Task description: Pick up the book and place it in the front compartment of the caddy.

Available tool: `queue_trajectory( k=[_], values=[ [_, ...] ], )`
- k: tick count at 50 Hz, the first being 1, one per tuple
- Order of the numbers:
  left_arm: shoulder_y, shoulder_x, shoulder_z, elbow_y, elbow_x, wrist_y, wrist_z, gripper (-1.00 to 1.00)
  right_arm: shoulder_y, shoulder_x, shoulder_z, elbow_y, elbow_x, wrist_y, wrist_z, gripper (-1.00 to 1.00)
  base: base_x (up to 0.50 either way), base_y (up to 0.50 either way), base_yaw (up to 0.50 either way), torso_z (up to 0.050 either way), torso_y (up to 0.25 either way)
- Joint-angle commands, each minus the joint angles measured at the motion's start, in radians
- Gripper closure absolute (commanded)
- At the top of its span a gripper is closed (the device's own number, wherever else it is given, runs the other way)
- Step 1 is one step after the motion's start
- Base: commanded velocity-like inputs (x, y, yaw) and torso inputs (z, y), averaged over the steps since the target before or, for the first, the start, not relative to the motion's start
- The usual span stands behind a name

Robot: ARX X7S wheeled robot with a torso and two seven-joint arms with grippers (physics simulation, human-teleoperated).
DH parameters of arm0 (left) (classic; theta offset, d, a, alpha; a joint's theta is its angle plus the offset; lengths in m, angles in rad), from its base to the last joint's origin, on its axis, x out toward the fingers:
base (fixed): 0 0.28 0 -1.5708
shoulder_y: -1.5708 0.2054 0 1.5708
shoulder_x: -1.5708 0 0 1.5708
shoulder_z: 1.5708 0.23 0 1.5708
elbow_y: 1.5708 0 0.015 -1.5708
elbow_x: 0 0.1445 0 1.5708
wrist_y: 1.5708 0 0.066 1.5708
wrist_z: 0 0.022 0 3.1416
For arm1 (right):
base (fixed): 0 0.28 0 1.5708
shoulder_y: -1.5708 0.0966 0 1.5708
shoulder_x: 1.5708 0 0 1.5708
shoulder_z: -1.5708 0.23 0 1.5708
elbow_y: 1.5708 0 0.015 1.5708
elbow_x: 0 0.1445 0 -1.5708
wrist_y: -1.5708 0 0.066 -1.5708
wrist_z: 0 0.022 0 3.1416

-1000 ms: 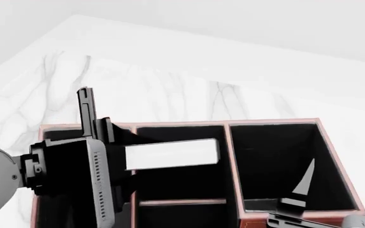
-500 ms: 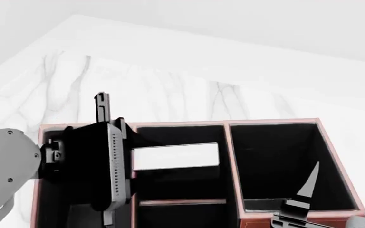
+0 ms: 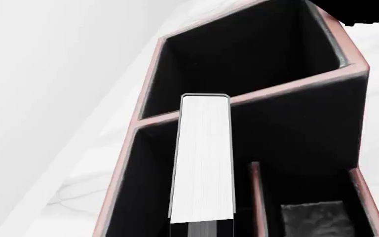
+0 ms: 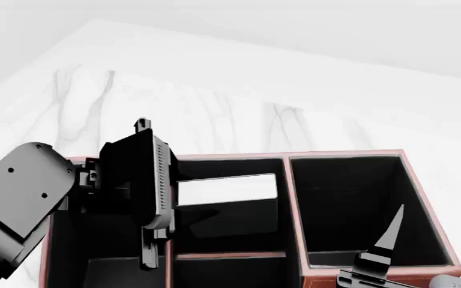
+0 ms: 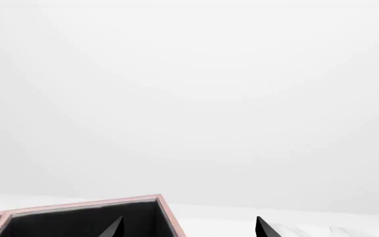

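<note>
- One book point(image 4: 226, 191), white page edge up, hangs over the caddy point(image 4: 287, 157) centre, pinched by the left gripper point(image 4: 168, 195) at nine o'clock.
- Right gripper point(image 5: 186, 228) at five o'clock, fingers spread.

The left arm point(image 4: 18, 198) is showing a grey, rounded housing dotted with small dark screws, joining a boxy black wrist block edged by a grey ribbed strip. The right gripper point(image 4: 379, 255) is showing slim, pointed black fingers with grey faces.
</note>
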Motion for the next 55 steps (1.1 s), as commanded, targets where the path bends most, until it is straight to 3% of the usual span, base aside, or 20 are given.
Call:
queue_trajectory(
  k=[1,5,6,19,24,27,28,30,32,37,40,43,44,48,49,55],
  values=[
    [-0.041,0.064,-0.021,-0.167,-0.024,0.076,0.015,1.00,0.015,0.001,0.039,0.071,0.002,0.013,-0.044,-1.00,0.02,0.01,0.01,0.000,0.000],
    [-0.031,0.071,-0.017,-0.191,-0.018,0.102,0.012,1.00,0.018,0.000,0.032,0.073,-0.002,0.016,-0.043,-1.00,0.01,0.00,0.01,0.000,0.000],
    [-0.031,0.078,-0.015,-0.216,-0.010,0.120,0.002,-1.00,0.019,0.001,0.032,0.073,-0.002,0.017,-0.043,-1.00,0.02,0.01,0.01,0.000,0.000],
    [0.004,0.046,-0.014,-0.142,-0.009,0.015,-0.063,-1.00,0.013,0.003,0.031,0.065,0.003,0.015,-0.040,-1.00,0.01,0.00,0.01,0.000,0.000],
    [0.074,-0.019,-0.068,0.040,-0.056,-0.043,-0.151,-1.00,0.012,0.005,0.032,0.052,0.007,0.020,-0.038,-1.00,0.01,0.00,0.01,0.000,0.000],
    [0.139,-0.068,-0.113,0.197,-0.090,-0.078,-0.239,-1.00,0.010,0.005,0.036,0.042,0.010,0.023,-0.034,-1.00,0.01,0.00,0.01,0.000,0.000],
    [0.184,-0.088,-0.155,0.279,-0.088,-0.076,-0.344,-1.00,0.009,0.006,0.038,0.030,0.012,0.027,-0.032,-1.00,0.00,0.00,0.00,0.000,0.000],
    [0.240,-0.132,-0.168,0.387,-0.086,-0.073,-0.392,-1.00,0.008,0.006,0.041,0.020,0.016,0.028,-0.029,-1.00,0.01,0.00,0.00,0.000,0.000],
    [0.320,-0.174,-0.237,0.538,-0.127,-0.110,-0.511,-1.00,0.002,0.000,0.059,0.002,0.035,0.011,-0.026,-1.00,0.01,0.00,0.00,0.000,0.000],
    [0.515,-0.243,-0.422,0.869,-0.325,-0.170,-0.723,-1.00,-0.001,-0.004,0.078,-0.043,0.058,0.005,-0.018,-1.00,0.00,0.00,0.00,0.000,0.000],
    [0.703,-0.266,-0.514,1.047,-0.353,-0.060,-0.834,-1.00,-0.009,-0.007,0.083,-0.081,0.047,-0.006,-0.001,-1.00,0.00,0.00,0.00,0.000,0.000],
    [0.814,-0.257,-0.565,1.109,-0.299,0.054,-0.893,-1.00,-0.012,-0.010,0.085,-0.100,0.037,-0.017,0.009,-1.00,0.00,0.00,0.00,0.000,0.000],
    [0.867,-0.238,-0.611,1.125,-0.350,0.076,-0.940,-1.00,-0.012,-0.012,0.086,-0.120,0.028,-0.018,0.019,-1.00,0.00,0.00,0.00,0.000,0.000],
    [0.937,-0.200,-0.692,1.145,-0.355,0.155,-1.021,-1.00,-0.025,-0.019,0.089,-0.146,0.020,-0.065,0.020,-1.00,0.00,0.00,0.00,0.000,0.000],
    [0.978,-0.153,-0.754,1.161,-0.327,0.232,-1.079,-1.00,-0.033,-0.027,0.093,-0.148,0.016,-0.089,0.024,-1.00,0.00,0.00,0.00,0.000,0.000],
    [1.077,-0.120,-0.860,1.237,-0.361,0.313,-1.163,-1.00,-0.041,-0.045,0.107,-0.157,0.022,-0.142,0.031,-1.00,0.00,0.00,0.00,0.000,0.000]
  ],
)
